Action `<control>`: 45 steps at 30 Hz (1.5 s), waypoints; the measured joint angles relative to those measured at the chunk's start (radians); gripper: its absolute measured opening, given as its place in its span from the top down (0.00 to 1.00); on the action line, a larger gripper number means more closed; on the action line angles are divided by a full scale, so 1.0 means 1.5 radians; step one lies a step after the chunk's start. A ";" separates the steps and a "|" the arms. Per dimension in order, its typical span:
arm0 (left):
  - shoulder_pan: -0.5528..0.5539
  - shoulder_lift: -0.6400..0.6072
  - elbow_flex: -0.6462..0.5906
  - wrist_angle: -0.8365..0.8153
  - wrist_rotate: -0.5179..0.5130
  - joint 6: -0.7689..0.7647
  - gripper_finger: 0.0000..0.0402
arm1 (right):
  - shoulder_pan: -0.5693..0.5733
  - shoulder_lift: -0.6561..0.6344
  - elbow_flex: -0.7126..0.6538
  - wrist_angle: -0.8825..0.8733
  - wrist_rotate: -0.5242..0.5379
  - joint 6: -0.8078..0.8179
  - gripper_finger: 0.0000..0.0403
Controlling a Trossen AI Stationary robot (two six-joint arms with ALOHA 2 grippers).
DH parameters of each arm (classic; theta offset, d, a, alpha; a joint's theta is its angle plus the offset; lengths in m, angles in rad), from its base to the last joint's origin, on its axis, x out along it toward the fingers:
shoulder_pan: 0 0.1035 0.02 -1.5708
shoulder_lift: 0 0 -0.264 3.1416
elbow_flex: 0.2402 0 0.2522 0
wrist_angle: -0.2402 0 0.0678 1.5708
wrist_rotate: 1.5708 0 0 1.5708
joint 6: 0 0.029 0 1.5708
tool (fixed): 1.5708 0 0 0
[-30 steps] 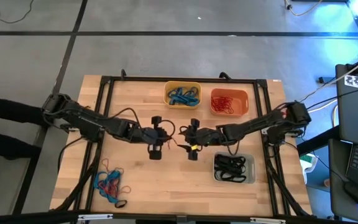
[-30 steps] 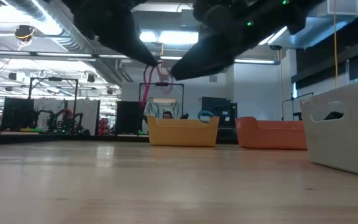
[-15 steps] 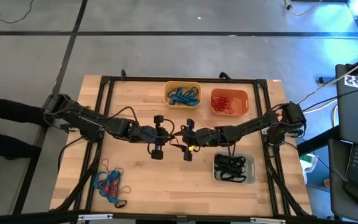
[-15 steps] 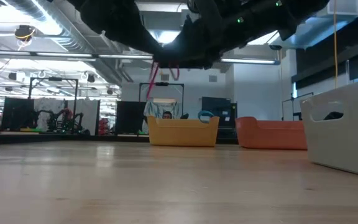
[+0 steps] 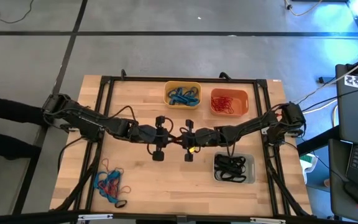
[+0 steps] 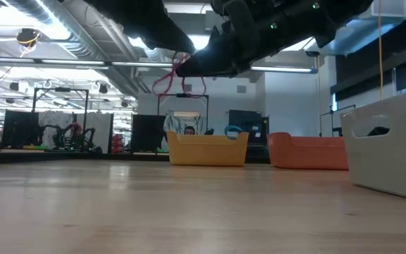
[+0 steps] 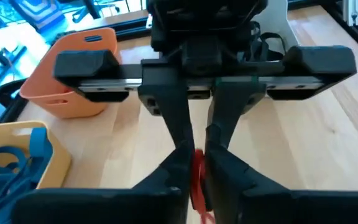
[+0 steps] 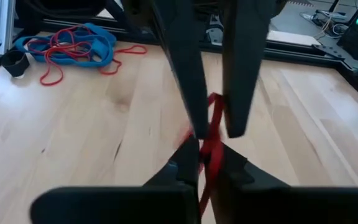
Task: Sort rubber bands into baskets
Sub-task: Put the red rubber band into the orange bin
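Both arms have closed in tip to tip since a second ago: right gripper (image 5: 180, 139) has slid toward the left gripper (image 5: 171, 138) and its jaws have gone from wide to pinched. They meet above mid-surface (image 5: 166, 186), a red rubber band (image 8: 211, 144) strung between them. Right jaws are narrow, clamped on the band; left jaws are also narrow with the band between the tips, though I can't tell how firmly they grip. From table level the band (image 6: 169, 83) hangs as a loose loop off the tips, clear of the wood. Yellow basket (image 5: 183, 94) at the far edge holds blue bands, orange basket (image 5: 229, 102) just beside it holds red ones, pale grey basket (image 5: 234, 168) nearer, on the right arm's side, holds black ones. Unsorted pile of rubber bands (image 5: 109, 185), blue, red and a black one, sits at the near corner on the left arm's side, well apart from the baskets.
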 joint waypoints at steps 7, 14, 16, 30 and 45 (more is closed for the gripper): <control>0.000 0.000 0.000 -0.006 0.002 -0.024 0.71 | 0.001 0.000 0.000 -0.006 0.004 -0.016 0.98; 0.000 -0.011 -0.001 -0.041 0.002 -0.024 0.62 | 0.001 -0.046 0.000 -0.087 0.072 -0.017 0.97; 0.000 -0.011 -0.001 -0.040 0.002 -0.024 0.61 | 0.001 -0.069 0.000 -0.130 0.086 -0.017 0.99; 0.000 -0.011 -0.001 -0.044 0.001 -0.028 0.62 | -0.037 -0.259 -0.007 -0.459 0.251 0.048 0.98; 0.000 -0.011 -0.001 -0.057 0.000 -0.044 0.62 | -0.269 -0.422 -0.194 -0.489 0.251 0.103 0.98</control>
